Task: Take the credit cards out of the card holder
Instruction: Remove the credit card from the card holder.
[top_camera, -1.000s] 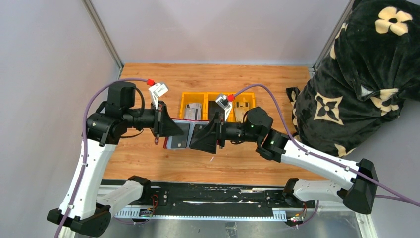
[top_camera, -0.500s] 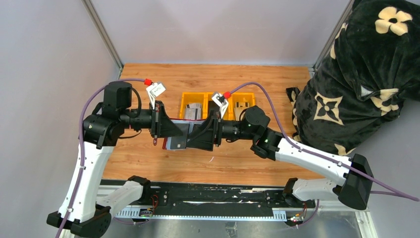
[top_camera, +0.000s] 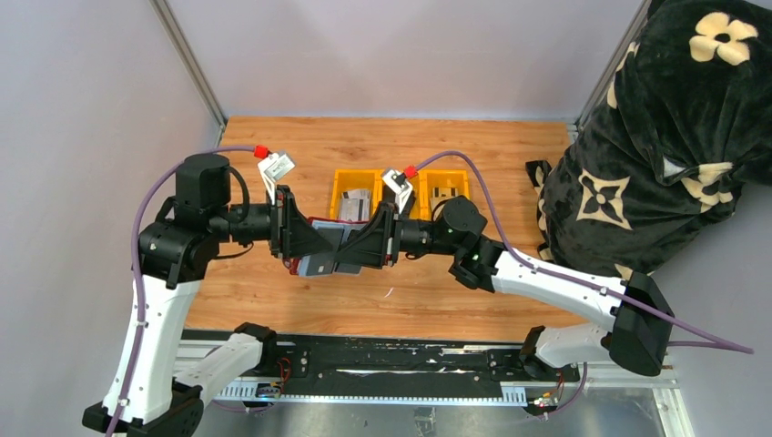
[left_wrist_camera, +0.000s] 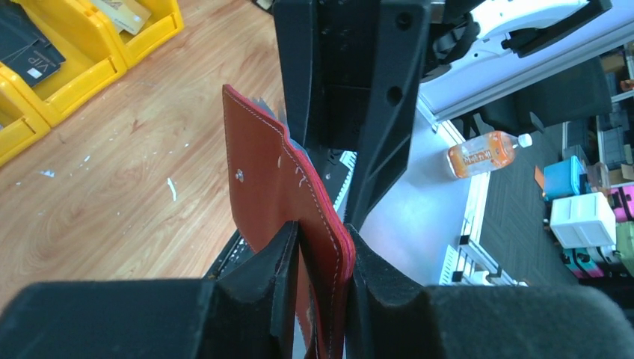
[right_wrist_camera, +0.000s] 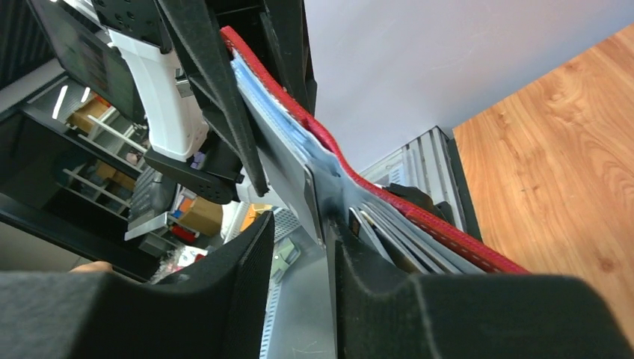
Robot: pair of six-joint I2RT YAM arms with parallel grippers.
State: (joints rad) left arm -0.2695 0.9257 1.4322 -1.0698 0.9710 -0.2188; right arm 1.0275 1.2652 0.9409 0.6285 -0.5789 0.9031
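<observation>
The dark-red card holder (top_camera: 314,224) hangs above the table's middle, between both grippers. My left gripper (top_camera: 309,244) has it from the left. In the left wrist view the holder (left_wrist_camera: 262,164) stands on edge between my left gripper's (left_wrist_camera: 318,233) fingers, both pads touching it. My right gripper (top_camera: 362,248) meets it from the right. In the right wrist view, grey credit cards (right_wrist_camera: 288,146) fan out of the holder's red edge (right_wrist_camera: 329,142). One grey card lies against one finger of the right gripper (right_wrist_camera: 299,228), with a gap to the other finger.
Yellow bins (top_camera: 355,184) stand in a row behind the grippers, some with cards in them. A big black bag with cream flowers (top_camera: 674,137) fills the right side. The wooden table (top_camera: 455,291) ends at the black rail near the arm bases.
Both grippers and the holder have drifted left. The right jaws have narrowed around the cards' end. The left jaws have eased slightly but still flank the holder.
</observation>
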